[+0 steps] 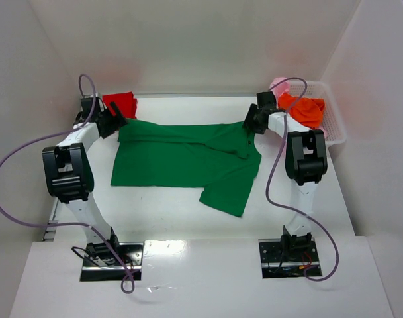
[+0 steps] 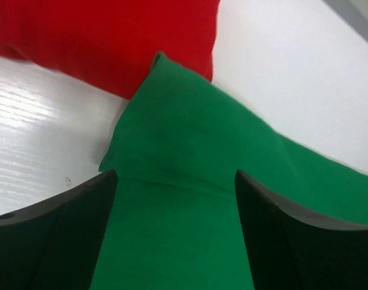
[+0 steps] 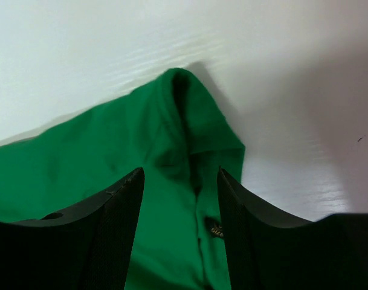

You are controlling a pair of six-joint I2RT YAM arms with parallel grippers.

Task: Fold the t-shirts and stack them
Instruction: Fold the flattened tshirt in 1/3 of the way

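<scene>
we are hovering the left claw (image 2: pixel 174 176) and right claw (image 3: pixel 180 173), both released, over the green t-shirt (image 1: pixel 181 159) at its upper corners, letting it lie flat.

No readable text, number or sign. One small dark tag (image 3: pixel 215 230) with pale marks sits on the dark green cloth t-shirt (image 3: pixel 111 151): too blurred.

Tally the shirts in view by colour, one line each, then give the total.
green shirt: 1
red shirt: 1
orange shirt: 1
pink shirt: 1
Total: 4
</scene>
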